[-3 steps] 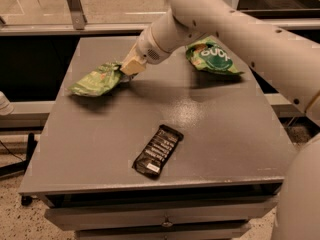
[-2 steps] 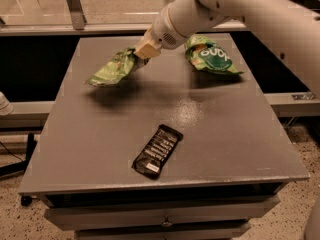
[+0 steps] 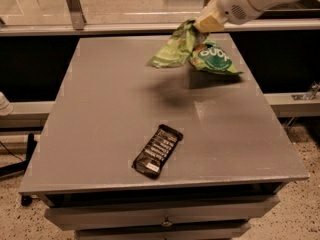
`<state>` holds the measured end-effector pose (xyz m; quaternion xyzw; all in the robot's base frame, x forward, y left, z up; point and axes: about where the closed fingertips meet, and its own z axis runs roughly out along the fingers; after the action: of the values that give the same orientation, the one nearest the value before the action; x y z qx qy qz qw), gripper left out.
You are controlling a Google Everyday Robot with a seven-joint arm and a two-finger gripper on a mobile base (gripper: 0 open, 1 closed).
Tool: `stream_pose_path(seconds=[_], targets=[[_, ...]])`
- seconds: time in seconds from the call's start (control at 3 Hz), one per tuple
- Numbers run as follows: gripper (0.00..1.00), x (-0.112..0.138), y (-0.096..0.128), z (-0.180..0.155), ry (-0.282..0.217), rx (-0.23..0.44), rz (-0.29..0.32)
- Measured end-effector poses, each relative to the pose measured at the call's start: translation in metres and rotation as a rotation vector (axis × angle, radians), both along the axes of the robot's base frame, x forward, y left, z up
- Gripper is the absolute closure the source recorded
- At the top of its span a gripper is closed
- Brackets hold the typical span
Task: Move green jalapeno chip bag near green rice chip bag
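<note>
The green jalapeno chip bag (image 3: 172,50), light green and crinkled, hangs in the air above the far right part of the grey table (image 3: 100,114). My gripper (image 3: 198,26) is shut on its upper right corner. The green rice chip bag (image 3: 215,59), glossy with a teal oval and white letters, lies on the table at the far right, just right of and partly behind the lifted bag. The lifted bag casts a shadow on the table below it.
A dark snack bar wrapper (image 3: 157,150) lies near the table's front middle. A metal rail (image 3: 100,29) and a post (image 3: 73,5) run behind the table. The table has drawers at its front edge (image 3: 165,219).
My gripper has lifted the jalapeno bag off the table's far left and carried it right and up, to just beside the rice bag.
</note>
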<state>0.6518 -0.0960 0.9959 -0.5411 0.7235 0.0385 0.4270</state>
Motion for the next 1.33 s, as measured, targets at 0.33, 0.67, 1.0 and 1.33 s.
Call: stream_pose_path(seconds=[0.33, 0.67, 1.0, 1.33], targets=[[1.00, -0.021, -0.092, 0.005, -0.020, -0.047, -0.148], [1.00, -0.046, -0.156, -0.003, -0.011, -0.075, -0.249], [1.00, -0.071, -0.198, -0.019, 0.018, -0.083, -0.317], [1.00, -0.085, -0.216, -0.038, 0.050, -0.079, -0.350]])
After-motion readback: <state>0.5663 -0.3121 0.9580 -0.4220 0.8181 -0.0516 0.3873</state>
